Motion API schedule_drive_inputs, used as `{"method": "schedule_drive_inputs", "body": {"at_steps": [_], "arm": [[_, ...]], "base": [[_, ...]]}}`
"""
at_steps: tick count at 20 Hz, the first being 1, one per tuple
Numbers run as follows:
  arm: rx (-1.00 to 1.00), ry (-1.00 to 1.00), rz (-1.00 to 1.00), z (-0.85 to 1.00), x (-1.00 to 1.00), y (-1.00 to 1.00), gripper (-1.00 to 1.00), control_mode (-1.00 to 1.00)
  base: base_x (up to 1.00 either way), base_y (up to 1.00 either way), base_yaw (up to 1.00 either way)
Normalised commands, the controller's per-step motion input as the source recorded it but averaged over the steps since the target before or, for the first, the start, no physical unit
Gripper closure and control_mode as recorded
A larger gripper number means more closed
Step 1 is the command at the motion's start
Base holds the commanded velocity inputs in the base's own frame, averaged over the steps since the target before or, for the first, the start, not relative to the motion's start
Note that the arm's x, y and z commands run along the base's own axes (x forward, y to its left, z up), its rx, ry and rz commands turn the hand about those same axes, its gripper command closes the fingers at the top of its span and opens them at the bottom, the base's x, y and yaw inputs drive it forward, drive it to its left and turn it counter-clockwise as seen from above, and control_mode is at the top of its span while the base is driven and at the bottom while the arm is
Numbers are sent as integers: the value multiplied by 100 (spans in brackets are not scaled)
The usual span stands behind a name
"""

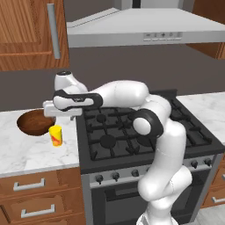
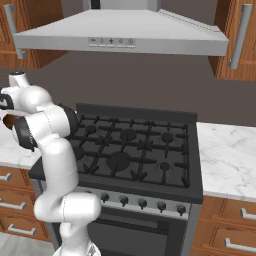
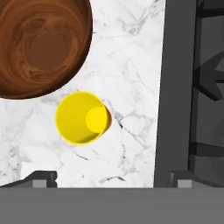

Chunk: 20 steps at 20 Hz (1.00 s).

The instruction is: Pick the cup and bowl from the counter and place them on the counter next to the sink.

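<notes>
Counting 1 cup (image 3: 82, 117), 1 bowl (image 3: 41, 46) on counter (image 3: 131, 65).

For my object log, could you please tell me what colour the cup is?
The cup is bright yellow with a red-orange mark on its side; the left base view shows it best.

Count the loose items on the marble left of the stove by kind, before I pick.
Cups: 1, the yellow cup, empty and upright.
Bowls: 1, the brown wooden bowl, empty, close beside the cup.
Total: 2. The gripper hovers above them, open.
</notes>
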Motion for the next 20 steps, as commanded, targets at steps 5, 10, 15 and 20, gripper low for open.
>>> {"method": "schedule_drive_inputs", "body": {"at_steps": [5, 10, 15, 20], "arm": [[0, 0, 0, -30, 4, 0, -100, -100], [-1, 0, 0, -26, 6, 1, -100, -100], [-2, 1, -1, -5, 8, 12, -100, -100], [-1, 3, -1, 0, 8, 20, -100, -100]], "base": [[0, 0, 0], [0, 0, 0], [0, 0, 0], [0, 0, 0]]}}
